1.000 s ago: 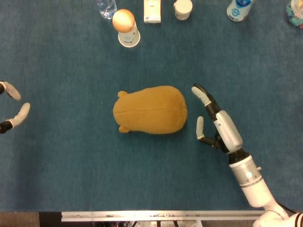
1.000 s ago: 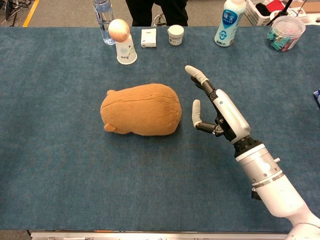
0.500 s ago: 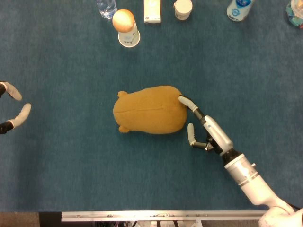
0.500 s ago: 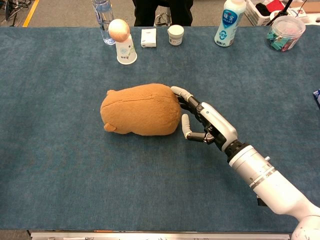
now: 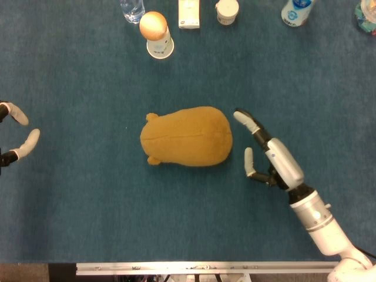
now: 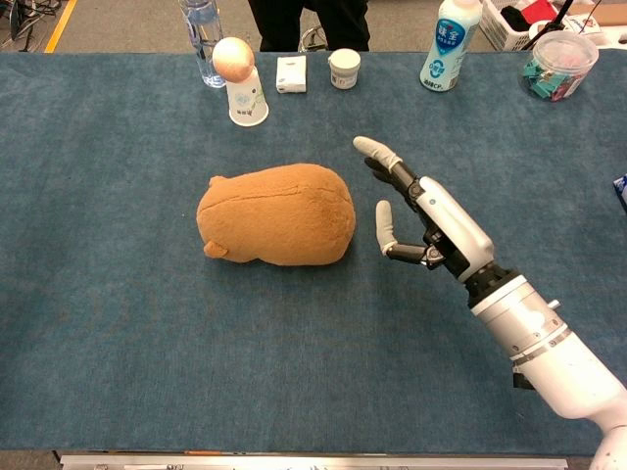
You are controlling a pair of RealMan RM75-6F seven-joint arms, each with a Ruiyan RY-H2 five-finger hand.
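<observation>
Your right hand (image 5: 267,153) hangs just beside the tan, loaf-shaped plush toy (image 5: 187,136), with its fingers spread apart and nothing in them. In the chest view that hand (image 6: 426,220) shows a small gap of bare cloth between its thumb and the toy's rounded end (image 6: 277,213), so the two look apart, not touching. The long finger points up and away past the toy's far corner, and the thumb stands nearest the toy's rounded end.

The toy lies near the middle of the blue-carpeted bench (image 5: 88,205), on its side. Its long axis runs across your view, left to right, with the small stubby feet at the end away from your right hand and the broad, smooth end facing it. So the toy lies directly toward the robot's left from your right hand, and you meet it end-on, not across its narrow width.

Your left hand (image 5: 14,135) only shows at the edge of the head view, well apart from the toy. Its fingers are apart and empty. The right hand is by far the nearer.

Along the far edge of the bench stand an upturned white paper cup with a pale ball on top (image 6: 239,78), a small white carton (image 6: 291,73), a little white tub (image 6: 344,69) and a white bottle with a blue label (image 6: 446,44), all well clear of the toy
</observation>
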